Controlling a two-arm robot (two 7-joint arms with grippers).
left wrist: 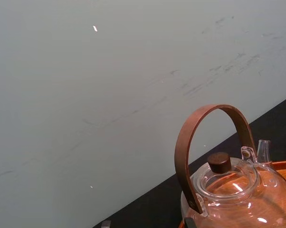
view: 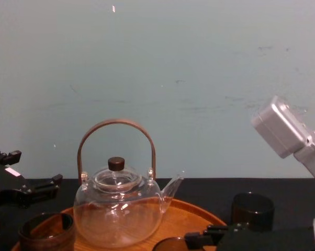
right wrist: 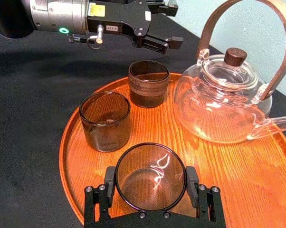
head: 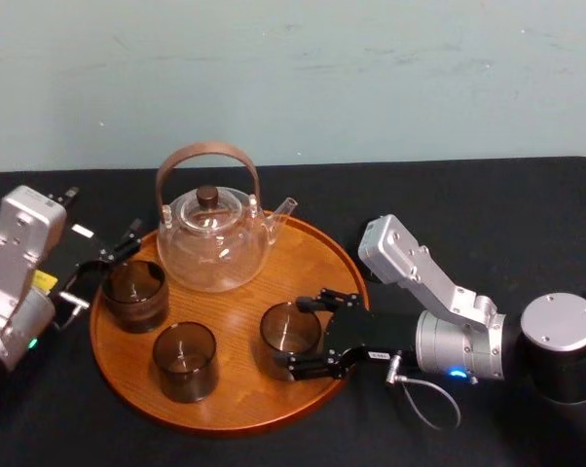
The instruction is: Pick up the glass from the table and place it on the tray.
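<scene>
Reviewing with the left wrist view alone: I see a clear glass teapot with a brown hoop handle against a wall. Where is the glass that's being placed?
Observer: The dark smoky glass tumbler stands on the round orange-brown wooden tray, gripped between the pads of the right claw.
Operator: And the left claw?
Observer: The left claw is open at the tray's left rim, beside a second dark tumbler.

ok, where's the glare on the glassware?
Right wrist view: white streaks inside the glass between the right gripper's fingers, glints on the teapot. Left wrist and chest views: small glints on the teapot's lid and belly. Head view: soft sheen on the tray; left gripper open at its left edge.
</scene>
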